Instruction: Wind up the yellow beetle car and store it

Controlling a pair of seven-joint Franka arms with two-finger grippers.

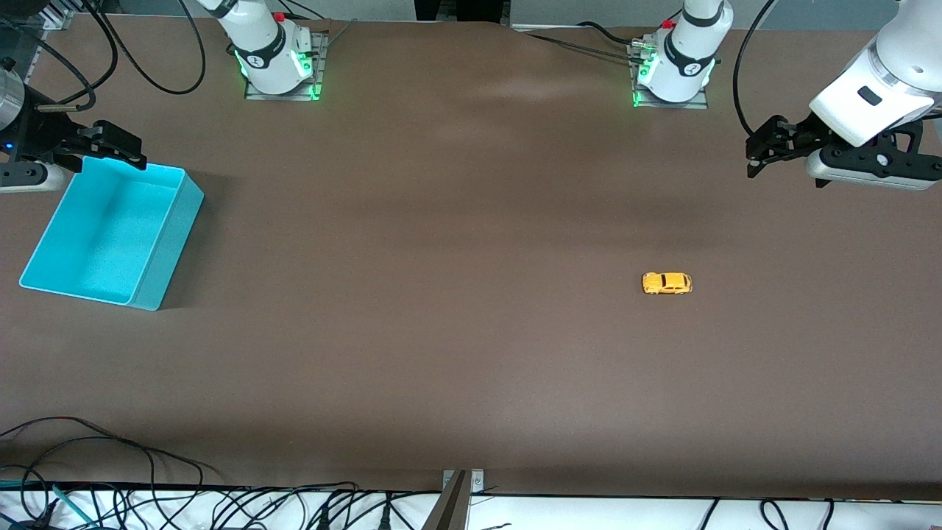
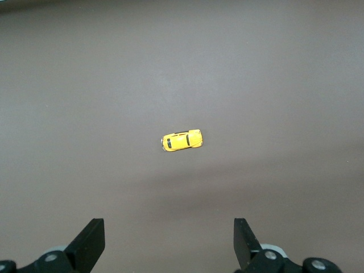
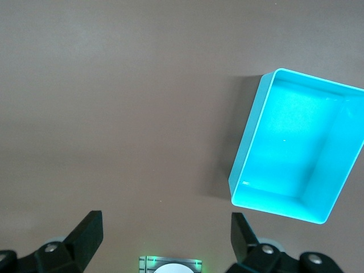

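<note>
The yellow beetle car (image 1: 667, 283) stands on its wheels on the brown table, toward the left arm's end. It also shows in the left wrist view (image 2: 182, 140). My left gripper (image 1: 764, 152) is open and empty, up in the air over the table at the left arm's end, apart from the car; its own view shows it too (image 2: 169, 242). The turquoise bin (image 1: 110, 228) sits empty at the right arm's end and shows in the right wrist view (image 3: 290, 148). My right gripper (image 1: 110, 147) is open and empty, over the bin's rim nearest the robots' bases (image 3: 166, 236).
The two arm bases (image 1: 280, 62) (image 1: 673, 70) stand along the table edge farthest from the front camera. Loose cables (image 1: 147, 500) lie along the edge nearest to it. The brown table (image 1: 441, 294) stretches bare between bin and car.
</note>
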